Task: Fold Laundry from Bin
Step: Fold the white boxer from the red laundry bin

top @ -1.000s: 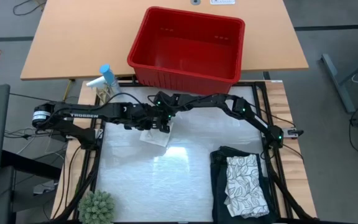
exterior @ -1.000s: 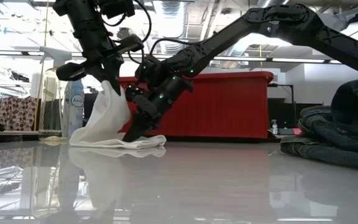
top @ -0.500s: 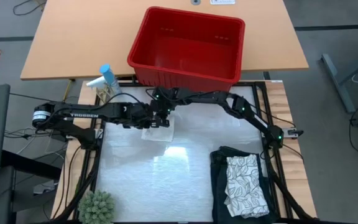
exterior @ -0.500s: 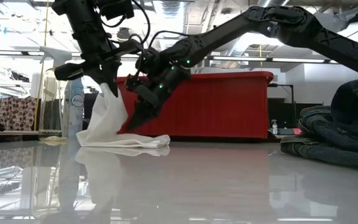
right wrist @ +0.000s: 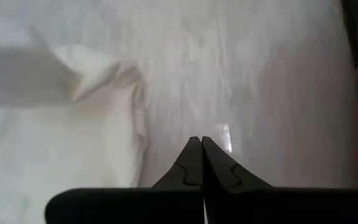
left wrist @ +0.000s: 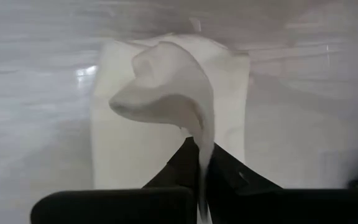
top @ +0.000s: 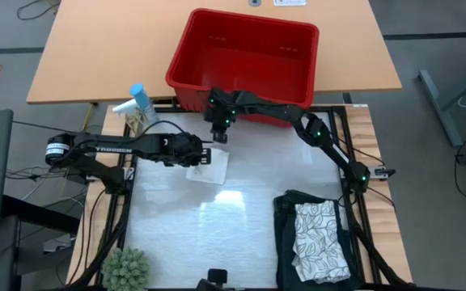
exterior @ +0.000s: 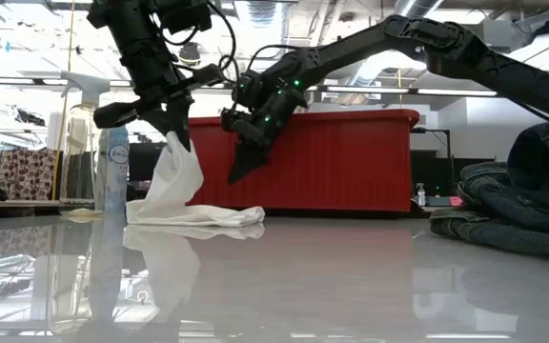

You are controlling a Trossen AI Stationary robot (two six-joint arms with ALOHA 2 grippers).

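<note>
Whitish cloth (exterior: 181, 195) in left end effector (exterior: 176, 136)

- The left arm (top: 112, 149) reaches from the table's left edge toward its middle, lying low and nearly straight; its wrist turns downward in the low view
- The left gripper (top: 203, 158) points down above the table, fingers pinched together on a raised corner of the small whitish cloth (exterior: 181, 186)
- The right arm (top: 314, 133) stretches from the right side across toward the left, elbow bent
- The right gripper (exterior: 239, 171) hangs tilted above the table, fingers (right wrist: 199, 163) closed together and holding nothing
</note>
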